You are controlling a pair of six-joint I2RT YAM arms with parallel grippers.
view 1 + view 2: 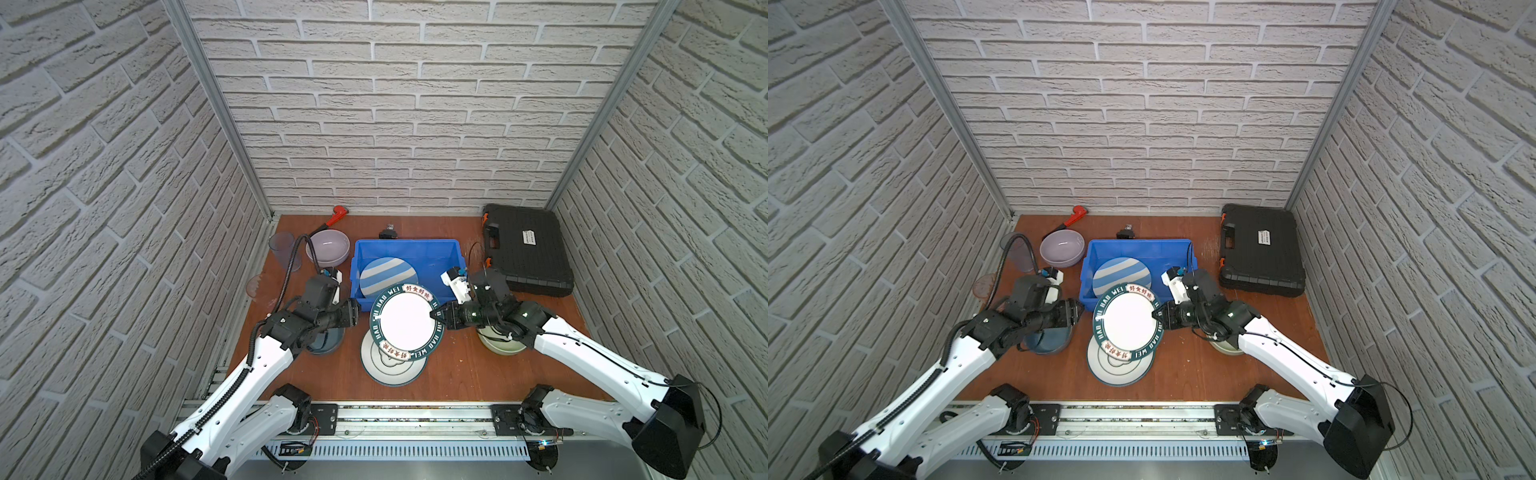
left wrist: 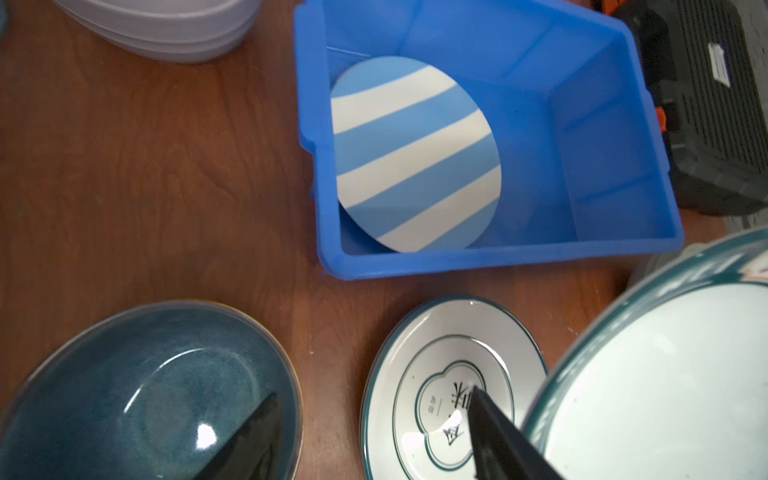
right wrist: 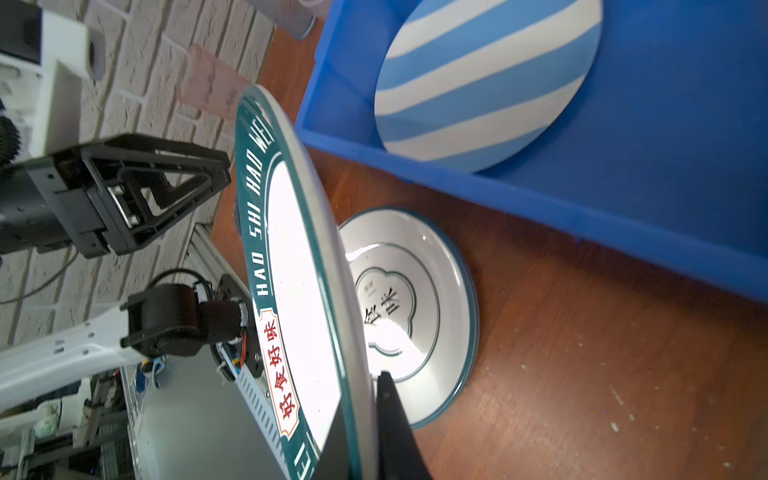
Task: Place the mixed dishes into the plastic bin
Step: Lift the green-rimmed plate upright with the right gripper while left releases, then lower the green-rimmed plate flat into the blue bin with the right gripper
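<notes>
My right gripper (image 1: 436, 314) is shut on the right rim of the teal-rimmed lettered plate (image 1: 407, 320), which hangs tilted above a white teal-edged plate (image 1: 392, 368) lying on the table. In the right wrist view its jaws (image 3: 365, 415) clamp that rim. My left gripper (image 1: 359, 313) stands open just left of the lettered plate, apart from it, fingers (image 2: 494, 432) empty. Behind them sits the blue plastic bin (image 1: 407, 245) with the striped plate (image 1: 388, 276) leaning inside. A dark blue bowl (image 1: 328, 343) lies under my left arm, and a pale green bowl (image 1: 498, 347) under my right.
A lilac bowl (image 1: 328, 247), a clear tumbler (image 1: 284, 249) and a pinkish tumbler (image 1: 257, 286) stand at the back left. A red-headed wrench (image 1: 338, 214) lies by the back wall. A black ribbed tool case (image 1: 525, 249) fills the back right corner.
</notes>
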